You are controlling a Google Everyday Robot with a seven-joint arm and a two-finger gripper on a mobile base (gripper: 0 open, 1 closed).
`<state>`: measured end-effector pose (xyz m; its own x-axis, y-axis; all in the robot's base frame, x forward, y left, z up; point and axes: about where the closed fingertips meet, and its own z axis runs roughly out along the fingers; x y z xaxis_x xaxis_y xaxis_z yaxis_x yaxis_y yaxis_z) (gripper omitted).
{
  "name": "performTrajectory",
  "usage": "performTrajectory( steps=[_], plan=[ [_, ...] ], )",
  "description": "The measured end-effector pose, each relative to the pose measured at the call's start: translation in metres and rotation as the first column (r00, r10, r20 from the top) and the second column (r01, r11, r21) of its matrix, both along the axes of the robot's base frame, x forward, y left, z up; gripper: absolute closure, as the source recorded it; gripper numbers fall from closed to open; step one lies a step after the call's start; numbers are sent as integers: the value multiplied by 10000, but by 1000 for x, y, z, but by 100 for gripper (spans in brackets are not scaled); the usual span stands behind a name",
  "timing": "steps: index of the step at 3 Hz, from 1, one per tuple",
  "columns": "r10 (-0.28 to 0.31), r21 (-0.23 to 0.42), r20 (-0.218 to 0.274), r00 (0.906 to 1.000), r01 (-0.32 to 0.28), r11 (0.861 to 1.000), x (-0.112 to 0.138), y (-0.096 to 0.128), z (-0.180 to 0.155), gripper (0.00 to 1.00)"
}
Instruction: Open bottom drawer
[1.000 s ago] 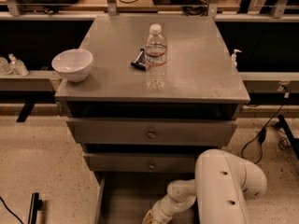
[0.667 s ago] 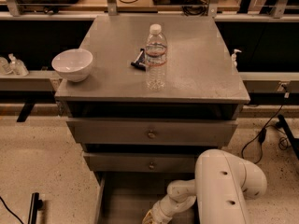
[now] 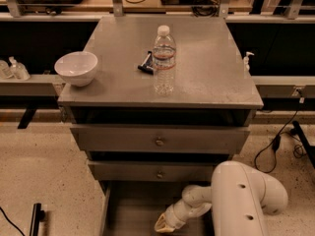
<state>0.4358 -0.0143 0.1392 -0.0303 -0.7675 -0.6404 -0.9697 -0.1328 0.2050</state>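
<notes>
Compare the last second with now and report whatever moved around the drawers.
The claw shifted slightly and closed. The claw remains low over the pulled-out bottom drawer. The water bottle and white bowl stay where they were on top.

Grey cabinet top (image 3: 211, 68) with a bowl, a bottle and a small dark tool

A white bowl (image 3: 76, 68) sits at the top's left edge. A clear water bottle (image 3: 163, 60) with a white cap stands upright near the middle, and a small black-and-blue tool (image 3: 145, 64) lies just left of it. Under the front edge, the widest drawer (image 3: 123, 139) and the middle drawer (image 3: 123, 172) each show one knob.
</notes>
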Motion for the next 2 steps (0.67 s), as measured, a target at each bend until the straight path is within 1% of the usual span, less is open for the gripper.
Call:
performTrajectory(
  steps=[1, 2],
  plan=[
    [-465, 269, 777, 9959, 445, 9986, 45, -21, 4, 100],
    [-771, 494, 1418, 9869, 707, 9963, 69, -34, 15, 100]
  ],
)
